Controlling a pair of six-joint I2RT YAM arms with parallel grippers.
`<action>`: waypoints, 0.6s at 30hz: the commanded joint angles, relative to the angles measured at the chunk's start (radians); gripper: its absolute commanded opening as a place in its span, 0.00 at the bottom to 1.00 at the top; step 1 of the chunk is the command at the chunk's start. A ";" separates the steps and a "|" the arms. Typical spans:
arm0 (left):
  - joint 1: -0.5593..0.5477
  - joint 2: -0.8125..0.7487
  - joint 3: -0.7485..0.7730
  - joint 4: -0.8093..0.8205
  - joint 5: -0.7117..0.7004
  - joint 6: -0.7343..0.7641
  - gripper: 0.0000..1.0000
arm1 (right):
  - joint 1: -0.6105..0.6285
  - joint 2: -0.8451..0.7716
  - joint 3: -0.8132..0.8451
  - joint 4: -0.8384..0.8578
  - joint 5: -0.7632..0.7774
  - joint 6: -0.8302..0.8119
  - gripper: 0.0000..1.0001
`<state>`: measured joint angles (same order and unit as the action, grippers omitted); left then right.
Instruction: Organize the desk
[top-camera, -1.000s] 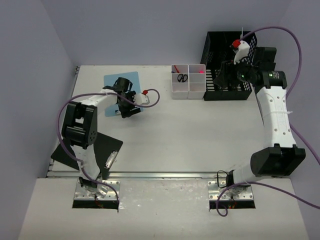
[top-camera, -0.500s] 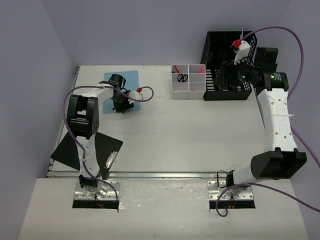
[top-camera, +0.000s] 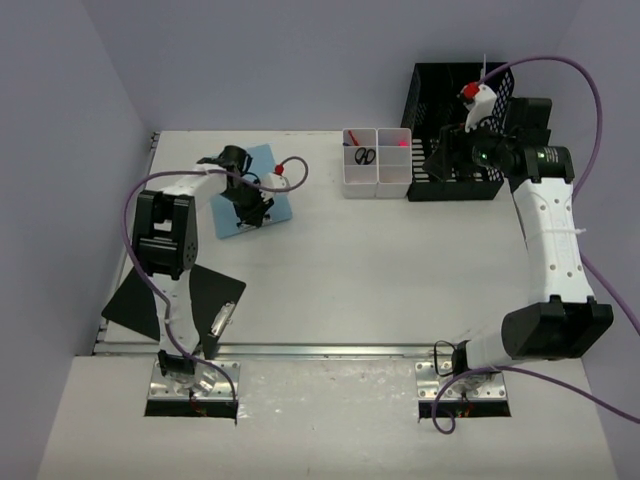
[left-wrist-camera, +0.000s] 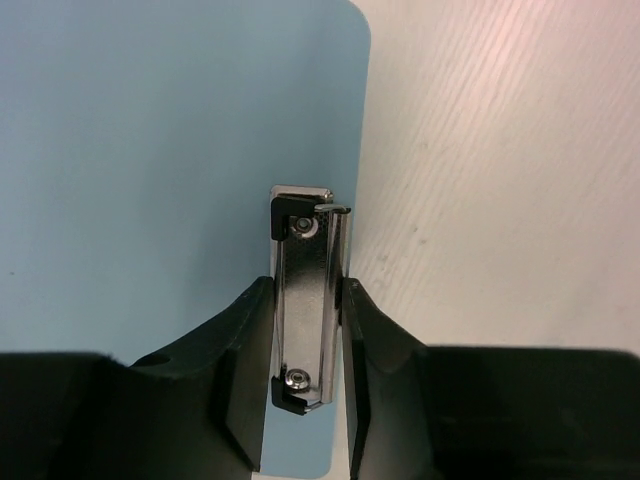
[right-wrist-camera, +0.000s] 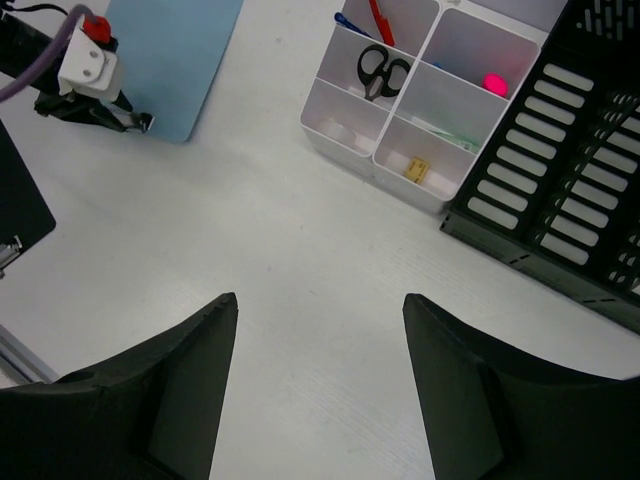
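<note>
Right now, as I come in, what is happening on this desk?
The left pincer is closed on the metal clip of a light blue clipboard that lies flat at the far left of the desk. The right pincer hangs open above the desk and holds nothing, close to the white compartment bin and the black mesh rack. A black clipboard lies near the left arm's base.
</note>
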<state>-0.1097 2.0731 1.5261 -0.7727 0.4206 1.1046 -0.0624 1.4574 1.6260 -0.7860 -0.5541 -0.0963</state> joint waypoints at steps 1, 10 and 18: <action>-0.002 -0.119 0.081 0.037 0.197 -0.290 0.00 | 0.009 -0.055 -0.021 0.063 -0.003 0.039 0.68; -0.004 -0.421 -0.012 0.499 0.182 -1.031 0.00 | 0.033 -0.126 -0.067 0.172 0.043 0.197 0.69; -0.004 -0.608 -0.024 0.639 -0.130 -1.601 0.00 | 0.174 -0.147 -0.100 0.316 0.036 0.349 0.70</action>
<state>-0.1104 1.5402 1.5108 -0.2642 0.4583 -0.1635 0.0704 1.3285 1.5352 -0.5858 -0.5148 0.1543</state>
